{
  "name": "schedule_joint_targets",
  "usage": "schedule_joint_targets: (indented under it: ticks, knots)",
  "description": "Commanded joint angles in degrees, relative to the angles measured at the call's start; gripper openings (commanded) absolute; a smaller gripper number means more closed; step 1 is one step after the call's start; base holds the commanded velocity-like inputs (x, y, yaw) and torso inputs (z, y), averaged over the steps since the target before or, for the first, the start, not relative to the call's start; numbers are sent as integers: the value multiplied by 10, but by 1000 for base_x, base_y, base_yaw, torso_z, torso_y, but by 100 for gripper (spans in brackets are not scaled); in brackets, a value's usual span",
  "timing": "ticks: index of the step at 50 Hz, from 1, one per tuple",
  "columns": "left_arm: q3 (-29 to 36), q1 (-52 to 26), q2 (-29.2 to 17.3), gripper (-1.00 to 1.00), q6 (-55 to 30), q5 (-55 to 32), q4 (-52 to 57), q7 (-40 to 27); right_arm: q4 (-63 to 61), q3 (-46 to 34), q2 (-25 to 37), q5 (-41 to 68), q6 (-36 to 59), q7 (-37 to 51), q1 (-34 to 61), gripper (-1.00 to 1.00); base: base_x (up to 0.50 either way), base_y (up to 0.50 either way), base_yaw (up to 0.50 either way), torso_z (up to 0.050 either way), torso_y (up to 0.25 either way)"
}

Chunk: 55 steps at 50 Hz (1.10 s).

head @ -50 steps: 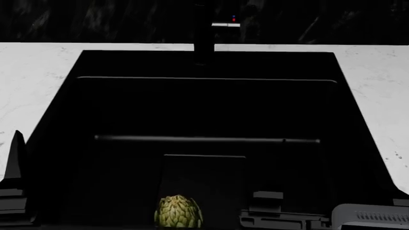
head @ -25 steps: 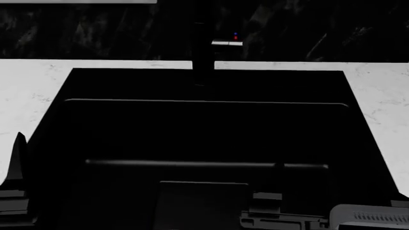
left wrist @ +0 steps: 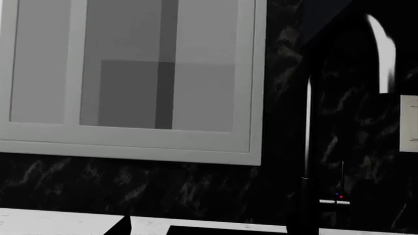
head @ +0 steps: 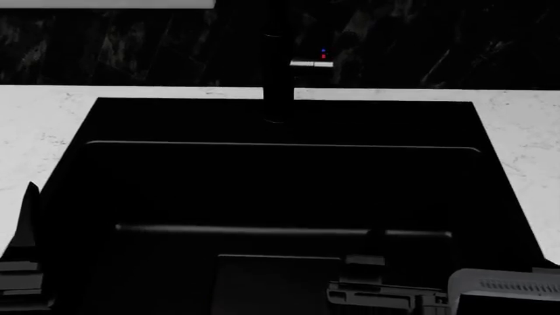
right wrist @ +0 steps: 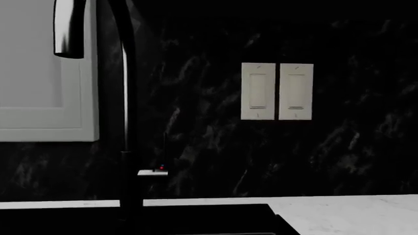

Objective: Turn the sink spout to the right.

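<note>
The sink spout (head: 277, 72) stands upright at the far rim of the sink (head: 490, 197), well ahead of both claws and between them. The sink is a black basin set into the white marbled worktop (head: 44, 125). In the right wrist view the spout (right wrist: 129, 122) rises as a slim black tube and curves over to a downward-facing outlet near the white window frame (right wrist: 39, 125). A short grey lever (head: 311, 63) with red and blue dots sticks out just beside the spout.

The left claw (head: 25, 256) sits at the near left corner of the sink, the right claw (head: 385, 292) at the near right edge. Both are apart from the spout. Whether either claw is released or clenched cannot be told.

Two light switches (right wrist: 277, 91) hang on the dark wall beyond the right claw.
</note>
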Motion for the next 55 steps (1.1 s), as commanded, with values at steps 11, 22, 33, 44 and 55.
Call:
schedule_joint_targets:
  ticks: [11,22,33,44,55]
  knots:
    - [9,3,-3,100,10,0,-9,0,-17,-26,-13,33,100,28,87,100,0,0,0,0,0]
    - [8,2,-6,100,7,-3,-6,-4,-39,-35,-28,65,189,57,158,100,0,0,0,0,0]
    - [11,-3,-9,100,3,-4,-3,-6,-54,-52,-49,100,260,71,240,100,0,0,0,0,0]
    - [10,-4,-11,100,3,-7,-2,-9,-55,-62,-53,109,294,85,272,100,0,0,0,0,0]
    - [12,-4,-12,100,6,-8,-6,-9,-51,-64,-51,111,291,88,276,100,0,0,0,0,0]
